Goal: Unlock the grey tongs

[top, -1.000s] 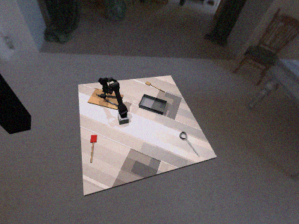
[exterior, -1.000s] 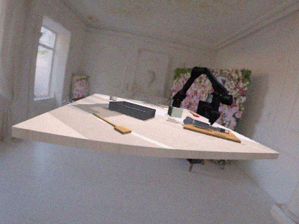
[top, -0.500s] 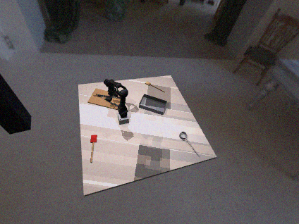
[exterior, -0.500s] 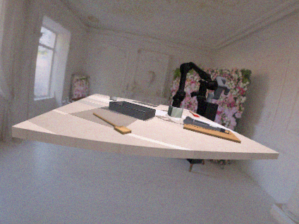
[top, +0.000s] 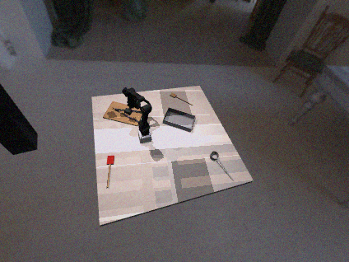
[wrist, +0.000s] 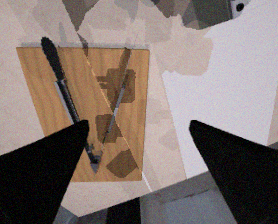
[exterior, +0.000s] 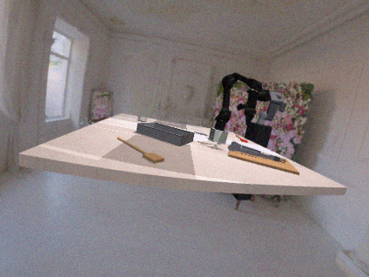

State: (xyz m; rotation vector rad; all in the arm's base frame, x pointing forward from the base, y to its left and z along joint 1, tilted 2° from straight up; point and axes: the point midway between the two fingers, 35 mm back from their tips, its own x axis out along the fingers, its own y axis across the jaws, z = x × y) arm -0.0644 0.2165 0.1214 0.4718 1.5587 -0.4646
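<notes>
The grey tongs (top: 133, 117) (exterior: 245, 149) (wrist: 52, 57) lie on the wooden board (top: 116, 105) (exterior: 265, 160) (wrist: 32, 65). Their two arms are spread apart in a V in the wrist view, with the dark handle end of one arm at the board's far edge and the arms meeting near the board's near edge. My gripper (wrist: 140, 124) is open, with its fingers wide apart and nothing between them. It hangs above the board, clear of the tongs. The left finger overlaps the tongs' meeting end in the wrist view. The roasting tin (top: 177, 126) (exterior: 163, 133) holds no tongs.
A wooden spatula (top: 173, 95) (exterior: 153, 157) lies behind the tin in the top view. A red-headed spatula (top: 110, 160) (exterior: 244, 140) lies at the front left, and a metal ladle (top: 214, 156) at the front right. The arm's base stands between board and tin.
</notes>
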